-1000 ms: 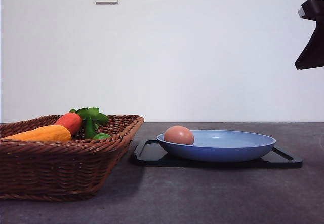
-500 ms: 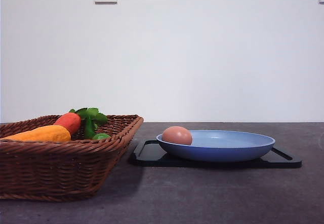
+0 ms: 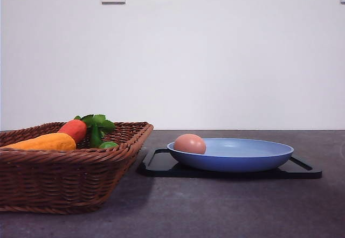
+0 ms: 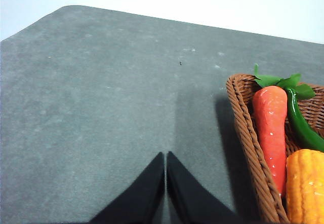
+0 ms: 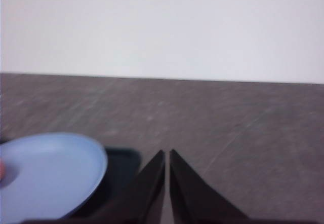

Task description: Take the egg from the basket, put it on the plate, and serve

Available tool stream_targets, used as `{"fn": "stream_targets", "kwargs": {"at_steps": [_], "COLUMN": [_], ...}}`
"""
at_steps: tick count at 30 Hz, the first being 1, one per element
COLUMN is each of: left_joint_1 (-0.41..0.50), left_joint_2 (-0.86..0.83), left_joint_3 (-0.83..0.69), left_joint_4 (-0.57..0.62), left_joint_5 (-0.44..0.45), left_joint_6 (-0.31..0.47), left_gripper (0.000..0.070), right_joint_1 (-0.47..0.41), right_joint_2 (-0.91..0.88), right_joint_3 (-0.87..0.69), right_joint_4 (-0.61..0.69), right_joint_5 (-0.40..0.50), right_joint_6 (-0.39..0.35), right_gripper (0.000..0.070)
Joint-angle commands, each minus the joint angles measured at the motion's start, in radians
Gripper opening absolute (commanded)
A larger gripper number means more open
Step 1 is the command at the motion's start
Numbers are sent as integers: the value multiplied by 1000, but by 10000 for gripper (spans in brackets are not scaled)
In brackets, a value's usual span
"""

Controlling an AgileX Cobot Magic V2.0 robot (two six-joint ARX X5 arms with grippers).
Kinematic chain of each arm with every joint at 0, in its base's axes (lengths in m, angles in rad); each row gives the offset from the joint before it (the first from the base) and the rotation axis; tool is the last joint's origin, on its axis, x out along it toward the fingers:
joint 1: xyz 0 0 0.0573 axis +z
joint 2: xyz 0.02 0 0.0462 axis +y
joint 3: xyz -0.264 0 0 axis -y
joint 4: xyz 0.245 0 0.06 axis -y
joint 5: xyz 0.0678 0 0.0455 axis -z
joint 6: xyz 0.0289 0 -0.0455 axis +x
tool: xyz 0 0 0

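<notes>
Pinkish-brown egg (image 3: 190, 144) is sitting in the light-blue plate (image 3: 242, 157), tucked up against the plate's left rim in the front view, so it's out of the basket (image 3: 64, 179) at this point. The plate rests on a flat black tray (image 3: 302, 169), whose handle ends stick out on both sides of it. The whole thing sits on a dark grey table (image 3: 215, 211), just to the right of the wicker basket, close to it but not touching as far as I can see.

The basket holds a red-orange toy carrot (image 3: 74, 130) with green leaves, a yellow-orange corn-looking piece (image 3: 46, 142) in front of it, and a bit of green veg (image 3: 108, 145) peeking over the rim. The left wrist view shows the same carrot, a long green pepper beside it and the corn, all lying against the basket's woven wall.

Left gripper (image 4: 165, 155) has its two black fingers pressed together with nothing between them, hanging over bare table beside the basket. Right gripper (image 5: 166, 154) is the same deal: fingers closed tip to tip, empty, with the edge of the plate and a corner of the tray off to one side of it. That view is a bit blurry.
</notes>
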Motion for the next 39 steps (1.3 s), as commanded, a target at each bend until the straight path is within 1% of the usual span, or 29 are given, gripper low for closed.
{"fn": "stream_targets", "kwargs": {"at_steps": [1,4,7,9,16,39], "left_joint_1": [2,2,2,2,2,2], "left_joint_2": [-2,-2,-2,-2,-2,-2], "left_joint_3": [-18,-18,-18,-18,-18,-18], "left_joint_4": [-7,-7,-7,-7,-7,-7], "left_joint_5": [1,0,1,0,1,1], "left_joint_6": [-2,-2,-2,-2,-2,-2], "left_gripper": [0,0,0,0,0,0], "right_joint_1": [-2,-1,-1,-1,-1,-1], "right_joint_2": [0,0,0,0,0,0], "right_joint_3": [-16,-42,-41,-41,-41,-41], "right_joint_4": [9,-13,-76,-87,-48,-48], "right_joint_5": [-25,-44,-43,-32,-32,-32], "right_joint_6": [-4,-2,-2,-4,-4,-4], "right_gripper": [0,0,0,0,0,0]}}
